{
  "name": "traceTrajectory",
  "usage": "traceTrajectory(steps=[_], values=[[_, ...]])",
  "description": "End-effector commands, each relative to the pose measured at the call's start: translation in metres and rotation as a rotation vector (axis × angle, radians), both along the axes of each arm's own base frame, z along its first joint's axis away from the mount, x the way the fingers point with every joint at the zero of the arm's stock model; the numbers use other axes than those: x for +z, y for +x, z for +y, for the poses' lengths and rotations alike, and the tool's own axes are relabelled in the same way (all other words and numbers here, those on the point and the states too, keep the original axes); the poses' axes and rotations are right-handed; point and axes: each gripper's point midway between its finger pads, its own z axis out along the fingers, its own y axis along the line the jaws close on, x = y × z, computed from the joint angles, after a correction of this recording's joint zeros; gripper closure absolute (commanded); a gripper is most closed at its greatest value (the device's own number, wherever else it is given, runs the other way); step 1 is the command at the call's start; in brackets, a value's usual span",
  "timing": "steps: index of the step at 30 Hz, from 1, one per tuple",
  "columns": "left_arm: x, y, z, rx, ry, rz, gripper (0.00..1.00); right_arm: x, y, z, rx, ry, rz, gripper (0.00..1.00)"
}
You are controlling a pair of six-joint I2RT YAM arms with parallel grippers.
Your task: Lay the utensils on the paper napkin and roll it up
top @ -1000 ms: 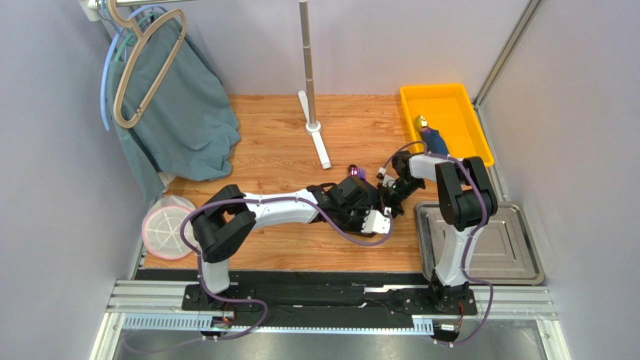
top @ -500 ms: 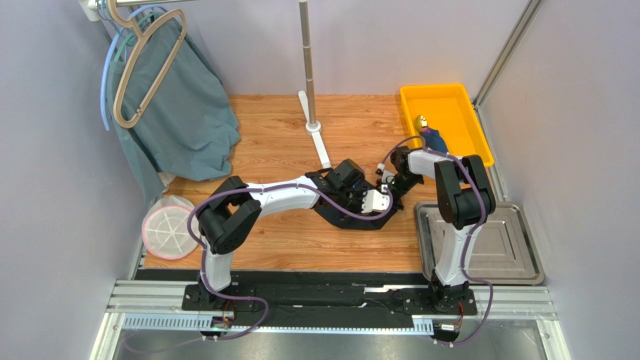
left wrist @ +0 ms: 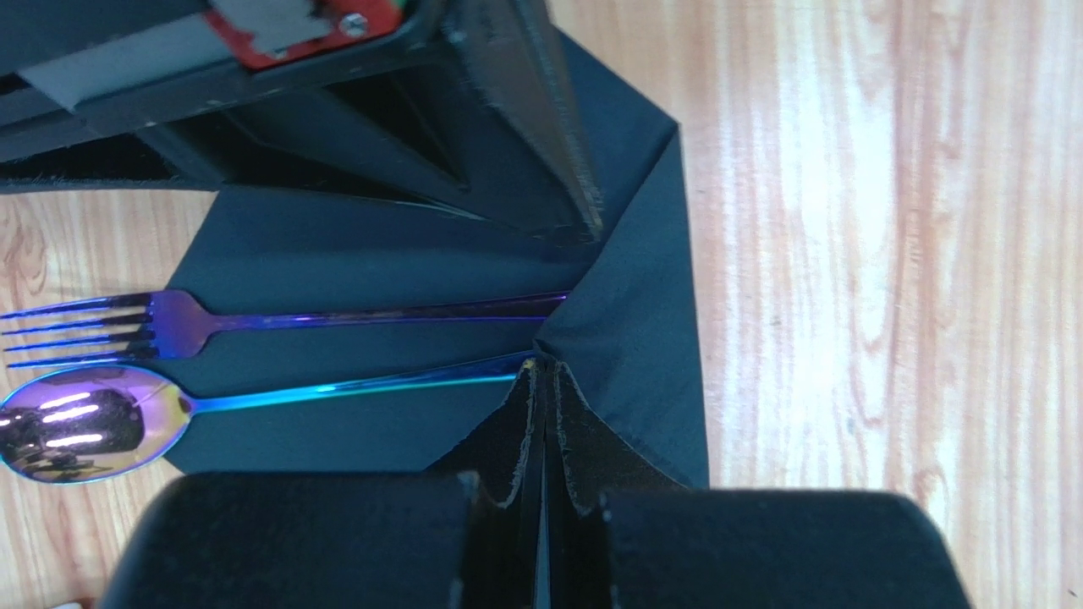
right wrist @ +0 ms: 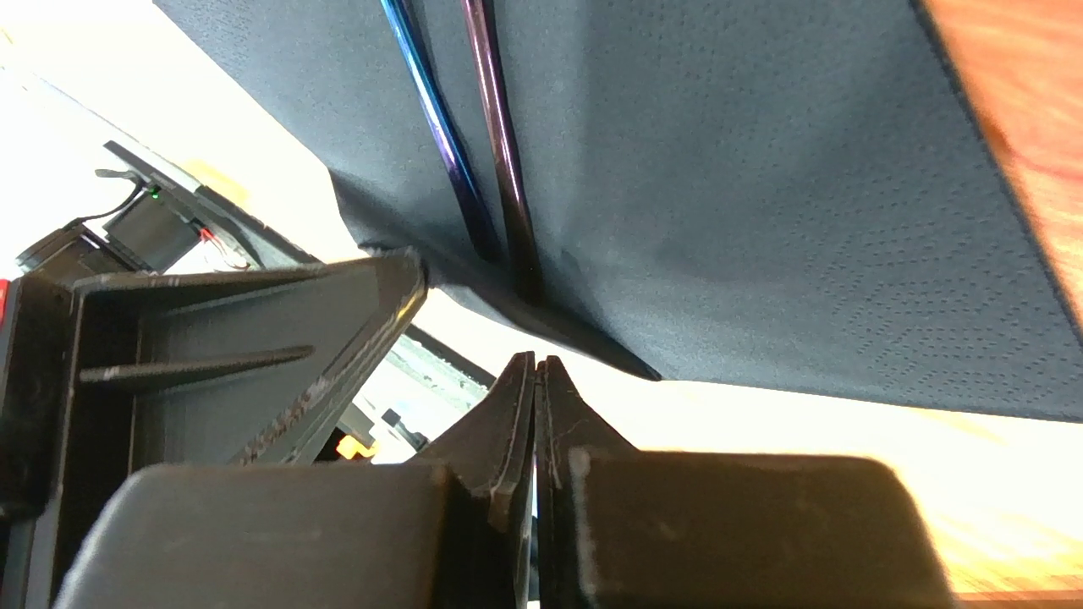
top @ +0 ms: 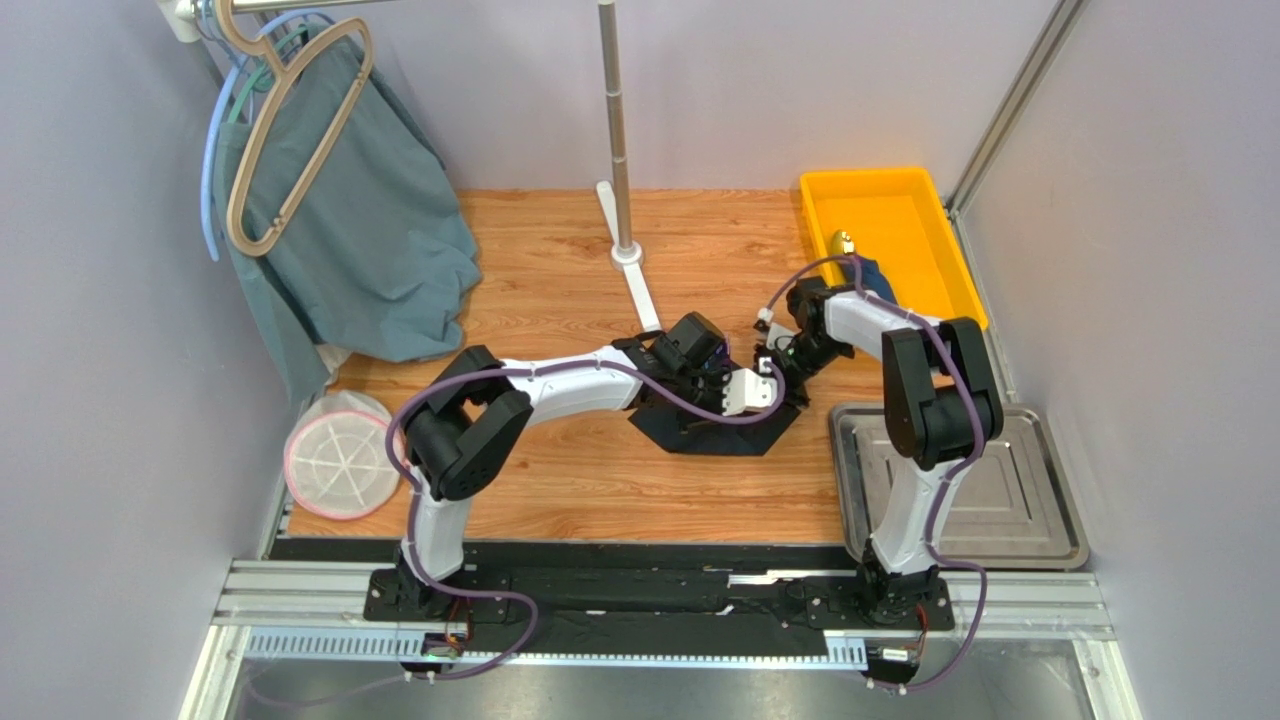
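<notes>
The black paper napkin (left wrist: 381,254) lies on the wooden table (top: 571,480), with its front corner folded over to the back. On it lie an iridescent fork (left wrist: 165,326) and spoon (left wrist: 76,432), side by side, handle ends tucked under the folded flap. My left gripper (left wrist: 544,368) is shut, its tips pinching the flap's pointed corner. My right gripper (right wrist: 535,366) is shut with nothing in it, just off the napkin's edge (right wrist: 763,190). In the top view the two grippers (top: 747,393) (top: 781,368) nearly meet above the napkin (top: 699,438).
A yellow bin (top: 879,177) at the back right holds a dark blue bundle with a gold tip (top: 860,263). A steel tray (top: 992,495) sits at the right front. A white pole stand (top: 639,270), a hanging teal cloth (top: 361,225) and a round pink-white disc (top: 334,458) stand to the left.
My left gripper has moved away from the table's front edge, drawing the napkin's corner over the handles. More of the napkin now shows in front of the arm.
</notes>
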Motion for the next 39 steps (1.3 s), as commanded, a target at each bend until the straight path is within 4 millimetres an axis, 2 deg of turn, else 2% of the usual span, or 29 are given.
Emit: traceTrajectory(steps=[1,12,26,31,36,38,39], values=[[0.007,0.017,-0.012,0.033,-0.033,-0.023,1.00,0.014,-0.001,0.002,-0.023,0.037,-0.006,0.98],[0.002,0.029,-0.013,0.069,-0.019,-0.027,1.00,0.006,-0.005,0.004,-0.033,0.048,0.032,0.99],[-0.006,0.035,-0.010,0.090,-0.006,-0.018,1.00,-0.016,-0.002,0.010,-0.039,0.030,0.054,1.00],[-0.006,0.036,-0.009,0.105,-0.006,-0.001,1.00,-0.028,-0.002,0.006,-0.033,-0.018,0.056,1.00],[0.001,0.039,-0.007,0.145,-0.010,0.028,0.91,-0.037,-0.003,0.000,-0.024,-0.072,0.053,1.00],[0.009,0.042,-0.002,0.178,-0.018,0.067,0.81,-0.040,-0.002,-0.003,-0.023,-0.094,0.049,1.00],[0.022,0.042,0.000,0.215,-0.042,0.097,0.77,-0.041,-0.001,-0.004,-0.024,-0.101,0.047,1.00]])
